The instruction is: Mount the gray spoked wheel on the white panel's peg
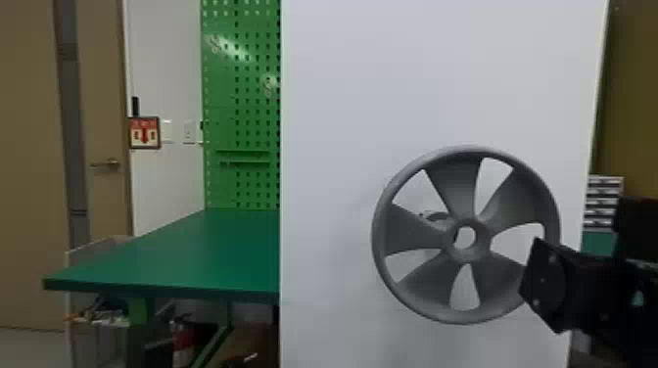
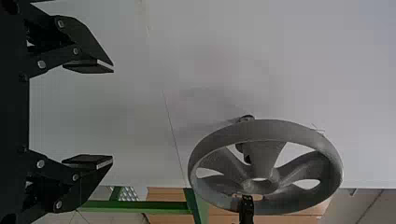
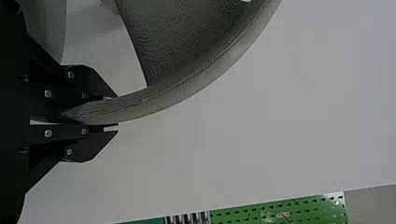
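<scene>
Right gripper (image 3: 113, 113) clamped on the wheel (image 1: 411, 232) rim (image 1: 378, 235), left gripper (image 2: 112, 114) wide open, empty, and that one-edge hold could tilt the hub (image 1: 466, 253) off the peg (image 1: 435, 216)

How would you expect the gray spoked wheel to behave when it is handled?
The gray spoked wheel is probably stiff: its rim looks evenly round though the right gripper grips it at one edge. It may be fairly light for its size, given the wide gaps between its spokes. Stood on that round rim, it would likely roll.
</scene>
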Available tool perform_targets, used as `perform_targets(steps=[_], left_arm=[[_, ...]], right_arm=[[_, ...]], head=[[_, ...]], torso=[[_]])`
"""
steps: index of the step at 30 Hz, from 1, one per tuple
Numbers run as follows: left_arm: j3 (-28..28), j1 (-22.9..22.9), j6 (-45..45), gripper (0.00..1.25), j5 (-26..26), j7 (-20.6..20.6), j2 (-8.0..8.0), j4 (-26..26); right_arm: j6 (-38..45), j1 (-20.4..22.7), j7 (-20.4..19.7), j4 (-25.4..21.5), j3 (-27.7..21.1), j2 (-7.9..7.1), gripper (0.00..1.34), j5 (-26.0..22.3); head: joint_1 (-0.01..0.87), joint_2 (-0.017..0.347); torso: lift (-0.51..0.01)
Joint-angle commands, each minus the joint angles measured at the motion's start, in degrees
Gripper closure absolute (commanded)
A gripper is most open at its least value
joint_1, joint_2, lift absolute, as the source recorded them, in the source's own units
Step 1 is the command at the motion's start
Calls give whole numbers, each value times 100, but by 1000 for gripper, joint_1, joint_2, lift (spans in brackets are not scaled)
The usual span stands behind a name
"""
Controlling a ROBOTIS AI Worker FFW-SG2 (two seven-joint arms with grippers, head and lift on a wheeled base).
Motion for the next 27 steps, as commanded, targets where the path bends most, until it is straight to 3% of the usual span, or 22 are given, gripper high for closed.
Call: perform_targets(steps=[1, 15, 27], left_arm=[[-7, 0, 1, 549, 0, 0, 0, 0], [-16, -9, 10, 552, -17, -9, 18, 0], [-16, -9, 19, 553, -26, 0, 27, 0]], right_arm=[[-79, -21, 54, 132, -35, -13, 1280, -8], [-140, -268, 54, 475, 167, 13, 1280, 54], [-290, -364, -209, 651, 378, 84, 1280, 98]], head=[[123, -8], [123, -8], [123, -8]], torso=[[-401], [-401], [-401]])
